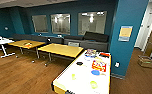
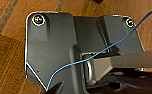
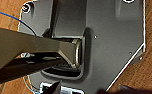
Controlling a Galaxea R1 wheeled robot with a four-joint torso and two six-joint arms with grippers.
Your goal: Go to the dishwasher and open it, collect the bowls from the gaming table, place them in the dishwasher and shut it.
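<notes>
Above brown wood-plank floor (image 2: 7,50), both wrists hang; fingers' state cannot tell. Long white-topped gaming table with yellow frame (image 1: 84,77) near, right of centre, beside teal pillar (image 1: 128,32); small coloured items on top, kind unclear. Yellow-topped tables (image 1: 60,49) beyond, dark sofa (image 1: 92,41) behind.

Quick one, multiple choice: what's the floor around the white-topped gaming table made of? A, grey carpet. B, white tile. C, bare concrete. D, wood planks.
D: brown wood planks of the floor run beside and past the gaming table in the head view.
</notes>
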